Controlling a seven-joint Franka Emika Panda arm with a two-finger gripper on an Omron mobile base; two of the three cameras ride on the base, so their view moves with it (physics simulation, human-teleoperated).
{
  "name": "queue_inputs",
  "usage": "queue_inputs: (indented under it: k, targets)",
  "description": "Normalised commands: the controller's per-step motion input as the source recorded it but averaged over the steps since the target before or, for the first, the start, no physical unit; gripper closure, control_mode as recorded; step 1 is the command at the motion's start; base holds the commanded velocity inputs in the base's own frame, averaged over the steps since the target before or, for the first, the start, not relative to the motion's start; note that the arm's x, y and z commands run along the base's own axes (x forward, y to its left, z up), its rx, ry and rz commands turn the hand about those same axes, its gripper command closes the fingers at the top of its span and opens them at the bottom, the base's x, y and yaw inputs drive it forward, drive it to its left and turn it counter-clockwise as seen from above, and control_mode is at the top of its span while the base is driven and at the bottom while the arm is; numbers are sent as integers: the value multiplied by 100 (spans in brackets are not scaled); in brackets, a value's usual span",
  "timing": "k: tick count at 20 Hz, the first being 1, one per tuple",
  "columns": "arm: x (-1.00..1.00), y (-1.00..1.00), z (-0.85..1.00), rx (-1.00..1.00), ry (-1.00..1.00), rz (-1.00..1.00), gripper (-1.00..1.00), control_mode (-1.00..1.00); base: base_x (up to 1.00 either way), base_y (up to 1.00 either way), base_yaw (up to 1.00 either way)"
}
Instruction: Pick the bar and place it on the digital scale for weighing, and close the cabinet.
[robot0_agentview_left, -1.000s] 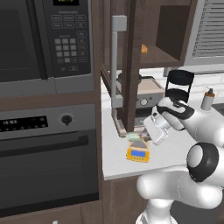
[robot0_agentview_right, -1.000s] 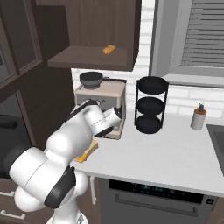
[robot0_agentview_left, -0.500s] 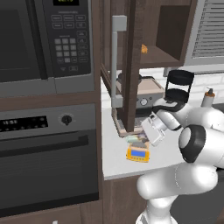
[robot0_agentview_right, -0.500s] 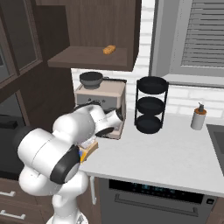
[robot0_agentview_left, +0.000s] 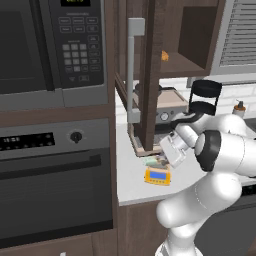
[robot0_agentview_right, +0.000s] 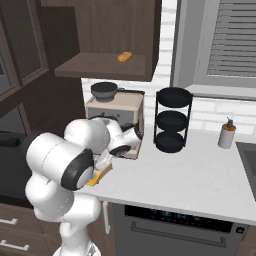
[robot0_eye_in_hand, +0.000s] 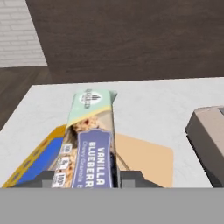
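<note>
In the hand view the gripper (robot0_eye_in_hand: 87, 178) sits at six o'clock, its two dark fingertips (robot0_eye_in_hand: 47, 178) closed against either side of the bar (robot0_eye_in_hand: 89, 144), grasping it at its near end. The bar runs up from between them toward twelve o'clock: a flat packet with a purple label panel reading "vanilla blueberry" low down, a strip showing granola along its eleven o'clock side, and a pale mint-green end with a small round dark logo at the far tip. It lies over the digital scale (robot0_eye_in_hand: 144, 159), whose tan platform spreads out at three o'clock of the bar and whose orange body and blue display panel show at nine o'clock; whether the bar rests on the platform or hangs just above it cannot be told. The scale stands on the pale counter (robot0_eye_in_hand: 153, 105). At four o'clock, the grey corner of the coffee machine (robot0_eye_in_hand: 210, 131).

From the left base view, the scale (robot0_agentview_left: 157, 175) sits near the counter's front edge, the bar (robot0_agentview_left: 156, 161) at its twelve o'clock. Farther, the cabinet (robot0_agentview_left: 150, 75) has its door standing open, grey handle facing forward.
</note>
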Motion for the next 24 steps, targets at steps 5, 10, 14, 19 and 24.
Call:
queue_inputs:
  k: [5, 10, 14, 19, 24]
  targets:
    - [11, 0, -15, 0, 0, 0, 100, -100, 0, 0, 0]
    - [1, 0, -10, 0, -4, 0, -100, -100, 0, 0, 0]
    - [-13, -2, 0, 0, -11, 0, -100, -100, 0, 0, 0]
    - [-4, -5, 0, 0, -7, 0, -100, -100, 0, 0, 0]
    - [-2, -2, 0, 0, -4, 0, -100, -100, 0, 0, 0]
